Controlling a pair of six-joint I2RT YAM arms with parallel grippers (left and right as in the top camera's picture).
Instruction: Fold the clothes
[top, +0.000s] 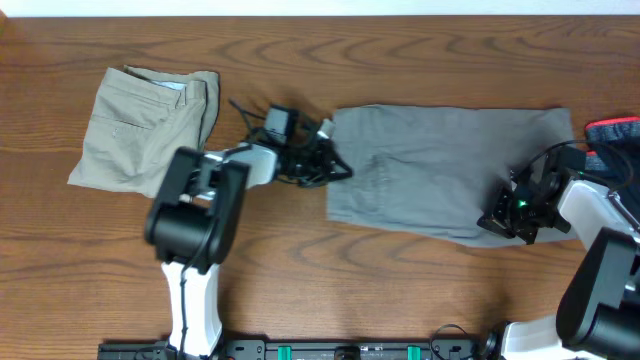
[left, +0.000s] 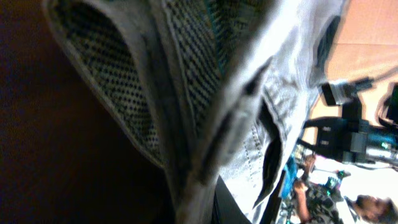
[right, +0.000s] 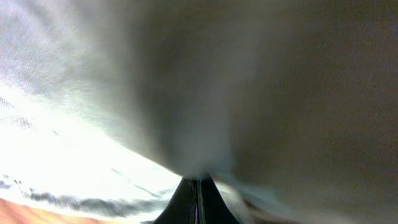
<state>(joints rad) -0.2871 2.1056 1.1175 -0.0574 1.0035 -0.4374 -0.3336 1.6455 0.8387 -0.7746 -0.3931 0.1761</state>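
overhead shows the grey shorts (top: 440, 170) flat at centre-right of the surface (top: 300, 290), left tool (top: 333, 168) clenched on their waistband end, right tool (top: 500, 222) pinching the lower-right hem. a fold seems to be starting, which calls next for lifting both ends together.

Robotics lab, wooden table (top: 300, 250), black equipment (left: 348, 134), person (left: 368, 206)

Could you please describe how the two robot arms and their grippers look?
Both arms have white links between bulky black joint housings: left arm, right arm. The left gripper is black with loose black cables; the right gripper is black, showing a small green light.
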